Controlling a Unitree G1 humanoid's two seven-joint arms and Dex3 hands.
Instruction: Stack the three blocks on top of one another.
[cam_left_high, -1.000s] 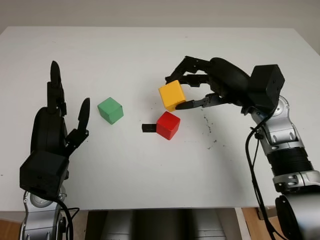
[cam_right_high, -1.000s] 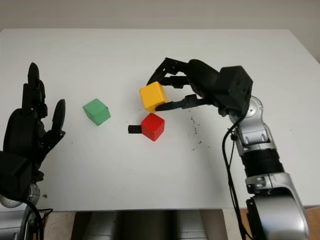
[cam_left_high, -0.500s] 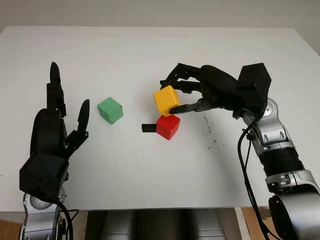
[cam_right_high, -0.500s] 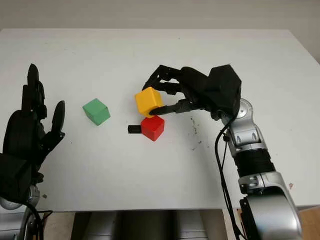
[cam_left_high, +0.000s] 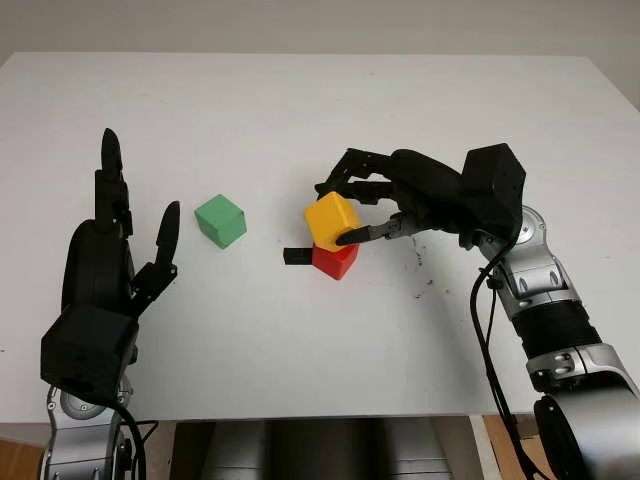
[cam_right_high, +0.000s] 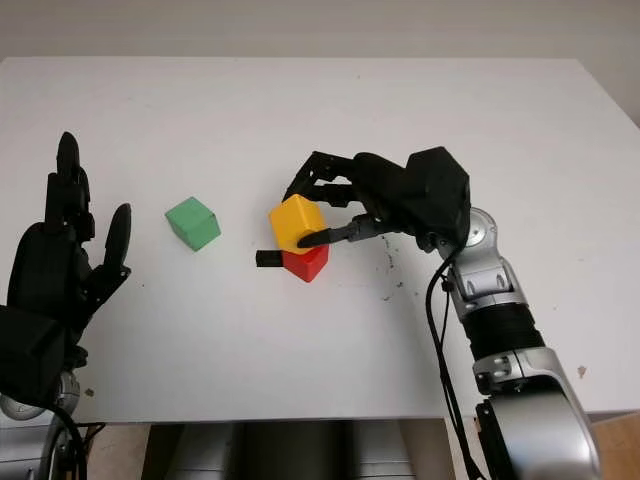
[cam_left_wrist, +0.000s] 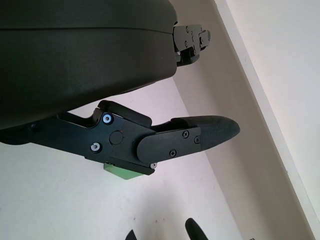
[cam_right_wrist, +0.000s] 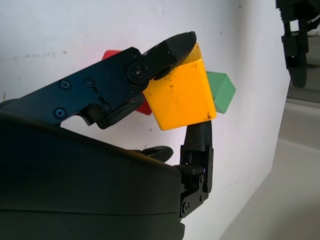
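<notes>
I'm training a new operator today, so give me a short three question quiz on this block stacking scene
1. True or false: the right hand grasps the yellow block.
2. Which block sits directly under the yellow block? A) green block B) red block C) none
3. Fill in: the left hand is open, raised over the table's ____ side, holding nothing.

Key: 1 true; 2 B; 3 left.
</notes>
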